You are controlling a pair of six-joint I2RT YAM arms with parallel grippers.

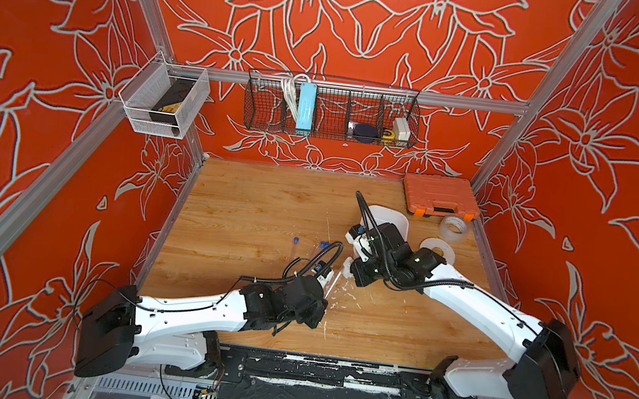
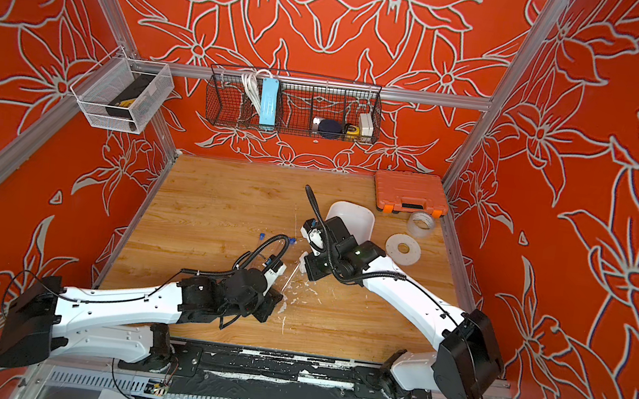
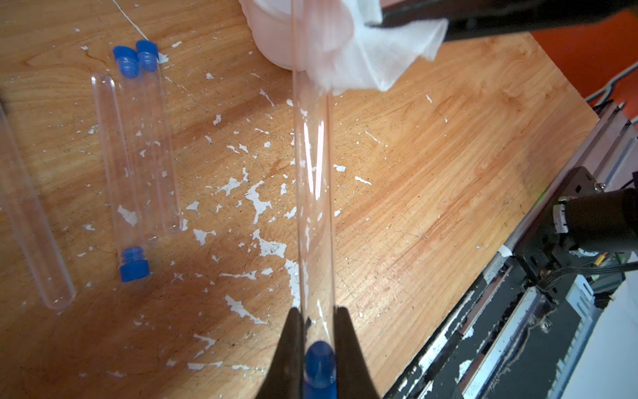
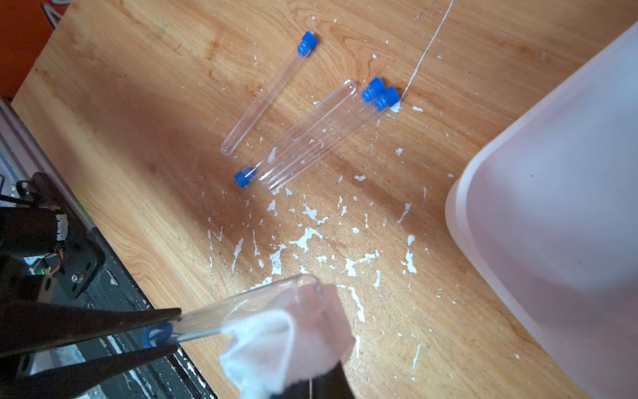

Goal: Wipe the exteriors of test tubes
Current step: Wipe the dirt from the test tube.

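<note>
— Blue cap end of the held tube [image 3: 312,172] sits pinched in the left gripper [image 3: 316,312], its jaws nearly together on it. Other arm?

— Right gripper [image 4: 310,381] is clamped on a white tissue [image 4: 286,345]. The tissue is folded over the tube's rounded end. The length between tissue and cap is bare.

— Stage?

— Likely mid-wipe on this one tube, working the closed end. The shaft toward the cap looks not yet covered, though nothing shows whether it is clean.

— The rest?

— Four more lie on the wooden table [image 1: 250,208]. A lone tube [image 4: 267,93] lies apart, and three bunched tubes [image 4: 310,138] touch side by side. There is no sign of which have been wiped. Judged as one of five in progress, up to four left.

— Where is the held one?

— In a top view the held tube [image 1: 334,283] hangs just below frame centre, between the two wrists and off the table. The loose ones lie just left of centre.

— Axis?

— It runs lower left to upper right in that view, with the cap toward the left gripper and the rounded end up-right into the tissue. Its tilt against the table cannot be told. The bunched tubes lie nearly parallel, two caps one way and one cap the opposite way.

— White tub [image 4: 483,165]?

— It stands beside the work, and no tube shows in the visible part.
</note>
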